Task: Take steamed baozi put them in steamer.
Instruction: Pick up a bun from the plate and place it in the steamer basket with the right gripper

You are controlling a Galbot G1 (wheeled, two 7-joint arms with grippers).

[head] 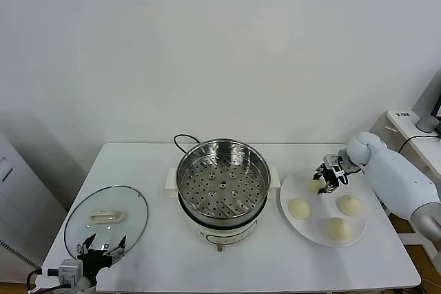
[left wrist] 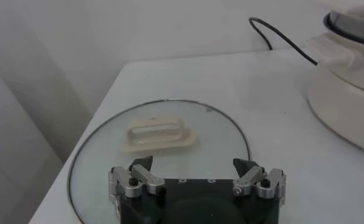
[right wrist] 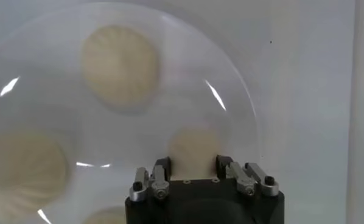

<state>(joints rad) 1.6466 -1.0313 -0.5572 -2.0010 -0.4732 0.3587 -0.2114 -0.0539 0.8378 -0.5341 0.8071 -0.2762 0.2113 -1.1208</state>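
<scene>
4 baozi kept on plate [head: 306, 228], just right of steamer [head: 222, 180], so short carry is needed. Steamer left uncovered, lid [head: 107, 219] laid aside. Right gripper [head: 322, 182] reached down over plate, fingers squeezed on back baozi [right wrist: 194, 152]. Left gripper [left wrist: 197, 179] parked over lid, spread wide, nothing held.

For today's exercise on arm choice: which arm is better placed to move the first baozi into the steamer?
Right. The right gripper is down on the plate, closed around a baozi, beside the steamer. The left gripper hangs open over the glass lid, across the steamer from the baozi.
</scene>
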